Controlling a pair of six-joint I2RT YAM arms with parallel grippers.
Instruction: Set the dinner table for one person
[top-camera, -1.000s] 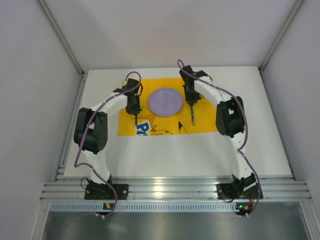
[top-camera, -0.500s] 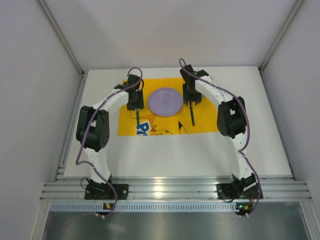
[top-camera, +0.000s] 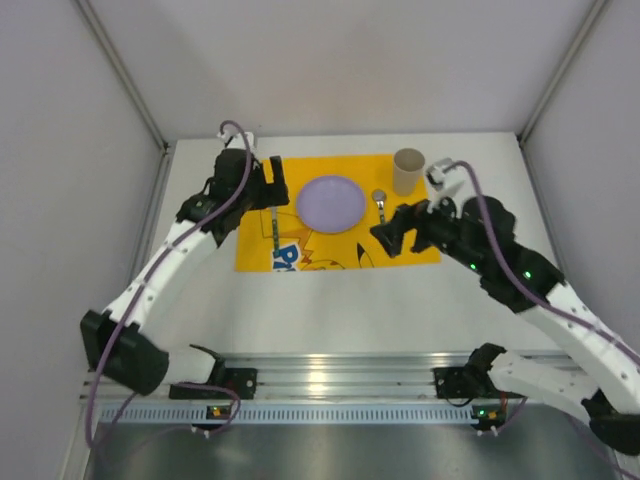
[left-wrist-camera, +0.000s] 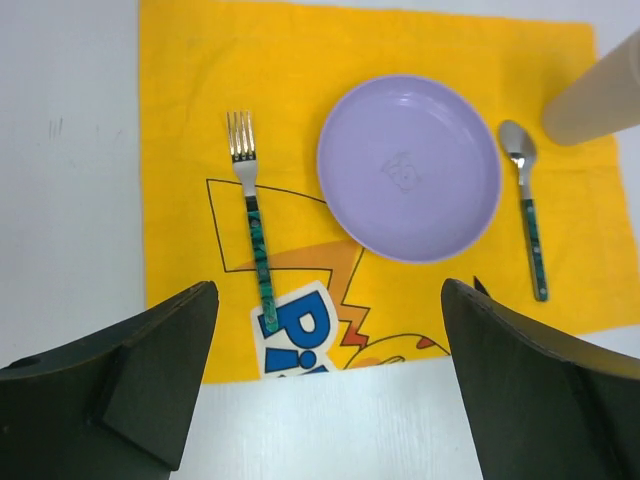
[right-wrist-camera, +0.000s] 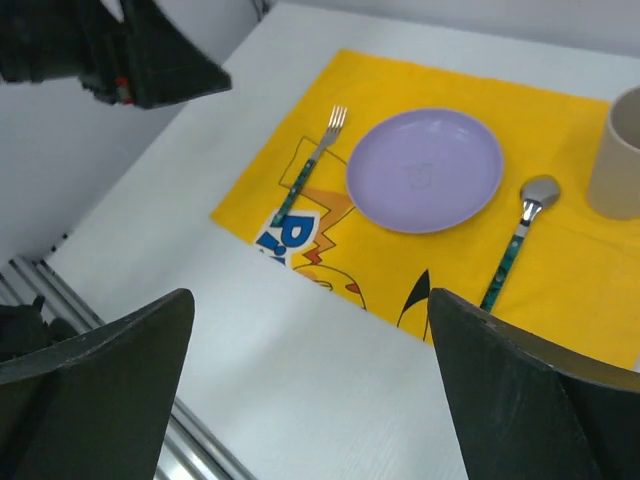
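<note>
Both arms have risen high over the yellow mat (left-wrist-camera: 180, 120) since a second ago, and I'm seeing both sets of fingers spread wide: left pincer (left-wrist-camera: 328, 290) apart, right pincer (right-wrist-camera: 308, 297) apart, nothing gripped. Fork (left-wrist-camera: 255, 240) lies just left of the purple plate (left-wrist-camera: 408, 165), spoon (left-wrist-camera: 528, 215) just right, tan cup (top-camera: 408, 170) at the mat's far right corner. White surface (top-camera: 330, 300) carries it all, aluminium rail (top-camera: 330, 380) along its near edge.

Yellow cartoon cloth (left-wrist-camera: 180, 120), purple plate (left-wrist-camera: 409, 167), fork (left-wrist-camera: 252, 215), spoon (left-wrist-camera: 528, 215), beige cup (top-camera: 408, 171)
</note>
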